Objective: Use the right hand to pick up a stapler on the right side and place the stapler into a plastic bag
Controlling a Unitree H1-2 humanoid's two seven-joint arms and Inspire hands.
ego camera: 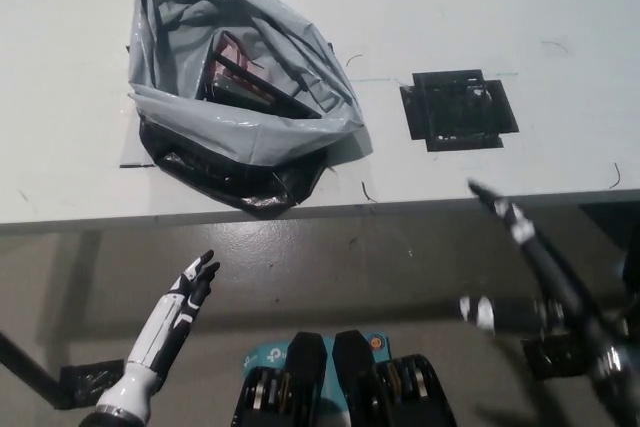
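A grey and black plastic bag (250,132) stands open on the white table (450,7) at the left. Inside it lies a dark stapler with a reddish part (238,75), half covered by folds of the bag. My black right hand (548,277) hangs below the table's front edge at the lower right, blurred, with its fingers spread and nothing in it. My white left hand (188,292) rests low at the lower left, fingers apart, holding nothing.
A black taped square (458,110) marks the table to the right of the bag. The table's front edge runs across the middle of the picture. Black tape patches (90,379) lie on the floor below.
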